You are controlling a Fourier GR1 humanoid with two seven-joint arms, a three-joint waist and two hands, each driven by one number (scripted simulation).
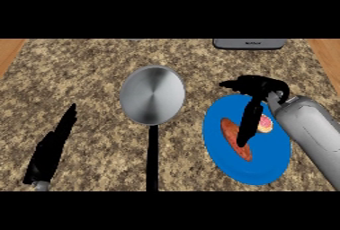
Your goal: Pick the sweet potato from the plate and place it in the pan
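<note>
One pan (152,94), one blue plate (229,164), two hands showing. The pan is sitting mid-table (86,63) with nothing in it, its black handle pointing toward the near edge. The plate is sitting just right of it, holding the sweet potato (232,134) and a small pink-and-white item (266,123) I can't identify. The right hand (256,101) is hanging over the plate, fingers pointing down and touching the sweet potato, not curled round it. The left hand (50,150) is resting near the left side, fingers straight. A grey object (249,43) is sitting at the far edge. Bare granite is lying around the pan.
</note>
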